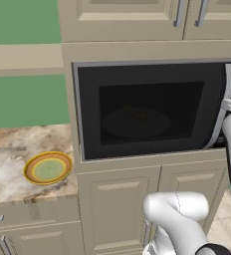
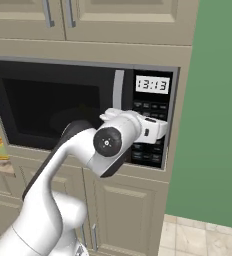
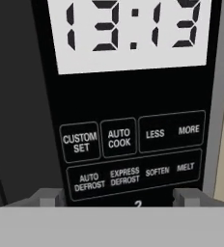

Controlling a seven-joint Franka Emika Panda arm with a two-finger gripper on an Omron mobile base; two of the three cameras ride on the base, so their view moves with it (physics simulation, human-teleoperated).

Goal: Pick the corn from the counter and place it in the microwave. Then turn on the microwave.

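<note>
While our arm reaches across the cabinet front, the microwave [image 1: 147, 109] sits built into the beige cabinets with its dark glass door shut and its long silver handle [image 2: 118, 90] upright beside the button panel [image 2: 150, 125]. Through the glass in the left base view we make out the pale turntable plate [image 1: 136, 122] with a faint yellowish shape on it, which we take to be the corn [image 1: 135, 112], though it is too dim to be certain. To the left, the marbled counter [image 1: 18, 149] carries a round green plate with a yellow rim [image 1: 48, 168], close beside the microwave's cabinet.

Our gripper [image 3: 119, 197] is close in front of the panel, jaws spread wide and grasping nothing; in the hand view its fingertips [image 3: 49, 197] stand either side of the lower button rows. Above them we read "CUSTOM SET", "AUTO COOK", "LESS", "MORE", then "AUTO DEFROST", "EXPRESS DEFROST", "SOFTEN", "MELT". The clock display [image 3: 133, 29] shows 13:13.
</note>
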